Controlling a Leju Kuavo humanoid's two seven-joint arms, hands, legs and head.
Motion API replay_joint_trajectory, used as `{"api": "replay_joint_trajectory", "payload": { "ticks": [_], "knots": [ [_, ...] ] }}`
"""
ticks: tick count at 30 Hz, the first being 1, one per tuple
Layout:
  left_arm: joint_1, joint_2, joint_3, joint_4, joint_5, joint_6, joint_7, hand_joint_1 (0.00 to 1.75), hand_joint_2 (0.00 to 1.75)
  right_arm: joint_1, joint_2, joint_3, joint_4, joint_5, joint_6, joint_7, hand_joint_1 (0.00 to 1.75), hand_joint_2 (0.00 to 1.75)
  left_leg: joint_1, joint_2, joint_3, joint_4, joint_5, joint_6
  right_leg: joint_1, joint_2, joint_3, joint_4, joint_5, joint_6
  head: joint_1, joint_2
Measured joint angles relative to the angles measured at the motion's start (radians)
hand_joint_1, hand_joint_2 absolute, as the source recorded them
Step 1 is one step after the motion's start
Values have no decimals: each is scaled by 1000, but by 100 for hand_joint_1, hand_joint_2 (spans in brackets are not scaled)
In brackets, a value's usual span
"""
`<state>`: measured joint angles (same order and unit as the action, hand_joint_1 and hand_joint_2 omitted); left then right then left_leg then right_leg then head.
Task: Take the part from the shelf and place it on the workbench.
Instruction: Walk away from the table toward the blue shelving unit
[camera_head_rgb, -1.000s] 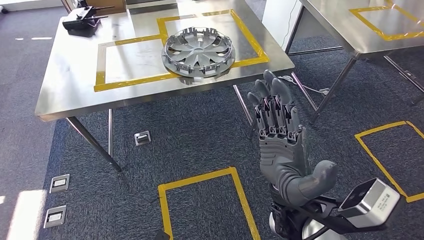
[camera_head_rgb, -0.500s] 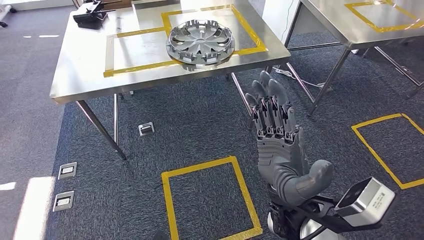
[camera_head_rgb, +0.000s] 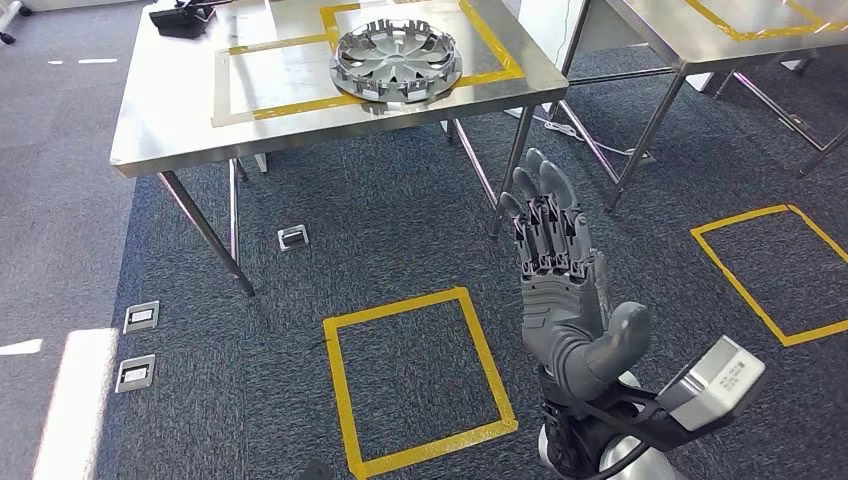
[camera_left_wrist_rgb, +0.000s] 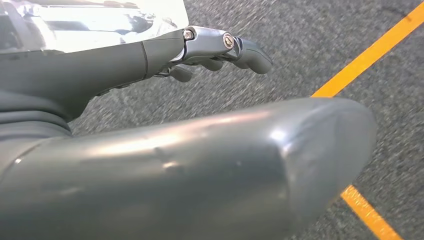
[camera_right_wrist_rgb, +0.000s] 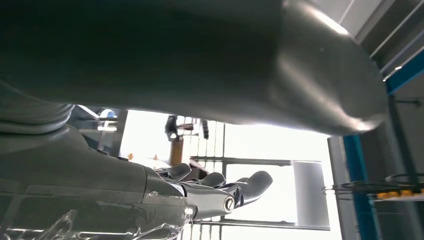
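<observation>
The part, a silver-grey wheel cover (camera_head_rgb: 396, 62), lies flat on the steel workbench (camera_head_rgb: 170, 110), astride the yellow tape outlines there. In the head view my right hand (camera_head_rgb: 560, 280) is raised over the carpet well short of the bench, fingers straight and together, thumb out to the side, nothing in it. The right wrist view shows that same hand (camera_right_wrist_rgb: 165, 192) empty against bright windows. In the left wrist view my left hand (camera_left_wrist_rgb: 150, 65) hangs over grey carpet with its fingers (camera_left_wrist_rgb: 220, 45) stretched out and nothing held, a yellow tape line (camera_left_wrist_rgb: 370, 55) beneath it.
A black device (camera_head_rgb: 185, 15) sits at the bench's far left corner. A second steel table (camera_head_rgb: 700, 30) stands at the right. Yellow tape squares (camera_head_rgb: 415, 375) (camera_head_rgb: 775, 270) mark the carpet. Floor sockets (camera_head_rgb: 140, 317) and a small plate (camera_head_rgb: 292, 238) lie at the left, a cable (camera_head_rgb: 590, 140) between the tables.
The whole picture has shifted: the bench with the wheel cover now sits higher and smaller, so the camera has drawn back. My right hand keeps the same raised pose.
</observation>
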<state>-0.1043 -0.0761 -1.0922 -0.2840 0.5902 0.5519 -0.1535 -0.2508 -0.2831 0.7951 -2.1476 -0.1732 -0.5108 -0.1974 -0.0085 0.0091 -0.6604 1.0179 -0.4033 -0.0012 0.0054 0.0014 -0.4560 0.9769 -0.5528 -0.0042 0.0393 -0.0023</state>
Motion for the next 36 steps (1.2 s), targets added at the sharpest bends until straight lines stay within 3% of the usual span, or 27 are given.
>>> {"api": "replay_joint_trajectory", "payload": {
  "ticks": [2,5,6,7,8,10,12,16,18,20,21,22,23,24,26,28,32,36],
  "knots": [
    [2,-1,0,0,6,5,12,0,0,6,4,0,37,-9,-4,55,0,0,3,-3,-14,25,-27,-12,-2,-3,-13,-1,16,-13,-2,0],
    [5,-1,-2,0,15,16,29,0,131,13,15,2,129,-29,-6,174,0,0,6,-6,-64,186,-141,-25,-4,-8,-36,1,36,-23,-9,0],
    [5,-1,-4,0,17,20,36,0,175,17,19,4,172,-35,-4,217,0,0,6,-6,-77,239,-161,-27,-3,-10,-44,3,41,-24,-10,0],
    [5,-1,-7,0,18,24,44,0,175,24,24,6,224,-42,1,258,0,0,6,-6,-76,266,-163,-27,-2,-13,-52,6,45,-24,-10,0],
    [5,-1,-10,-1,19,29,52,0,175,31,29,8,277,-53,9,287,0,0,6,-7,-56,252,-148,-25,-2,-14,-59,10,48,-23,-10,0],
    [4,-1,-16,-2,22,38,65,0,175,43,42,16,391,-99,38,315,0,0,5,-8,28,130,-104,-17,-2,-16,-70,19,50,-21,-11,0],
    [1,-1,-23,-4,28,49,71,0,175,54,57,28,509,-171,71,337,0,0,2,-10,92,24,-86,-8,-1,-18,-78,25,52,-14,-12,0],
    [-1,-2,-38,-8,48,68,88,0,175,83,88,92,779,-244,105,397,0,0,4,-11,102,-16,-86,12,1,-18,-86,29,51,8,-11,0],
    [-3,-4,-45,-11,56,74,93,0,175,98,105,130,924,-264,119,408,0,0,10,-11,101,-27,-79,23,-1,-11,-113,85,11,20,-6,0],
    [-4,-6,-52,-12,62,78,93,0,175,118,121,163,1052,-295,150,457,0,0,10,-11,96,-28,-76,27,-7,-7,-172,212,-52,30,-2,0],
    [-4,-6,-56,-12,66,79,93,0,175,130,130,180,1119,-314,166,488,0,44,10,-11,95,-27,-75,27,-10,-7,-197,268,-69,35,-1,0],
    [-4,-6,-60,-12,69,80,94,0,175,147,139,197,1184,-331,180,514,0,87,10,-11,94,-25,-75,26,-13,-7,-209,294,-69,38,0,0],
    [-4,-6,-64,-12,73,80,94,0,175,164,148,213,1250,-347,192,535,0,131,11,-12,93,-22,-76,25,-16,-7,-202,282,-50,40,1,0],
    [-4,-6,-66,-12,78,82,93,0,175,178,156,225,1308,-362,204,553,0,175,12,-12,93,-19,-78,23,-18,-7,-180,233,-16,42,3,0],
    [-5,-6,-68,-12,90,85,90,0,175,192,171,241,1398,-393,227,579,0,175,11,-9,90,-9,-83,13,-20,-9,-122,103,42,39,6,0],
    [-7,-6,-68,-12,101,87,85,0,175,192,189,250,1472,-421,236,595,0,175,7,-3,85,0,-90,4,-18,-8,-97,40,57,28,4,0],
    [-4,-7,-69,-12,119,86,80,0,175,195,219,259,1581,-465,221,607,0,175,7,0,87,0,-92,21,-13,-4,-97,36,55,12,0,0],
    [-4,-7,-70,-12,129,80,79,0,175,190,240,261,1654,-485,201,594,0,175,9,0,92,-9,-84,6,-11,-5,-96,37,55,5,-1,0]
  ]
}}
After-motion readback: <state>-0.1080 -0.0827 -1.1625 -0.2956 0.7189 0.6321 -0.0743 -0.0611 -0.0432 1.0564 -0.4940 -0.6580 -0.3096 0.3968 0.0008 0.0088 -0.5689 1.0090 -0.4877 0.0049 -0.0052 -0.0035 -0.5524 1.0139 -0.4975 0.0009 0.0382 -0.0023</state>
